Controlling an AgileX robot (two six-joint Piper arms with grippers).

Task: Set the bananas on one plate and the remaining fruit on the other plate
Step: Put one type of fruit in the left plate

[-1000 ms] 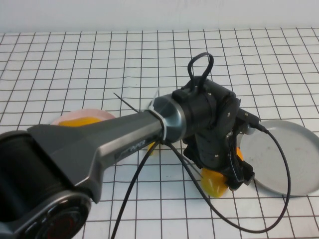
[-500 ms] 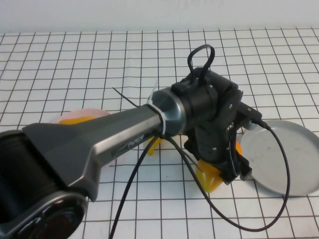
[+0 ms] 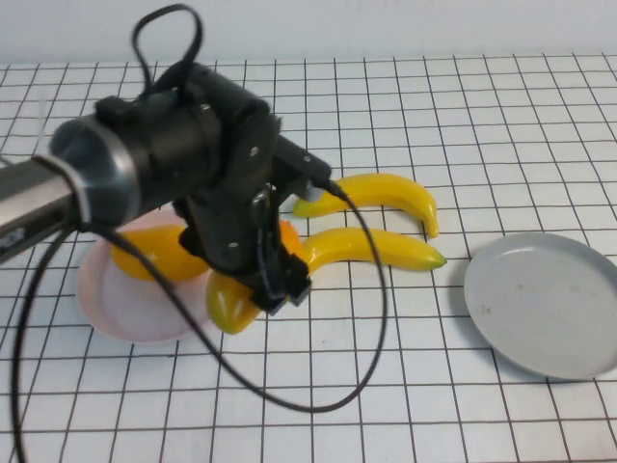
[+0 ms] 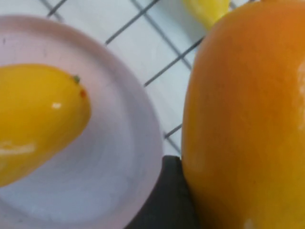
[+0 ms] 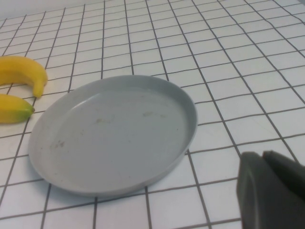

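Left gripper [image 3: 253,289] clamps a mango [image 3: 229,301] at the pink plate [image 3: 116,301]'s edge, its long axis slanting toward the bananas [image 3: 371,246]. Another mango [image 3: 154,253] lies on that plate. Right gripper [image 5: 271,188], closed, sits beside the grey-blue plate [image 3: 545,304] on the white gridded table [image 3: 434,116].

Glossy plastic mangoes [image 3: 231,299] and bananas [image 3: 376,246] — smooth, matt plates [image 3: 540,299].

high: raised, angled down | L wrist: close on pink plate [image 4: 119,157] | R wrist: grey plate [image 5: 114,133]
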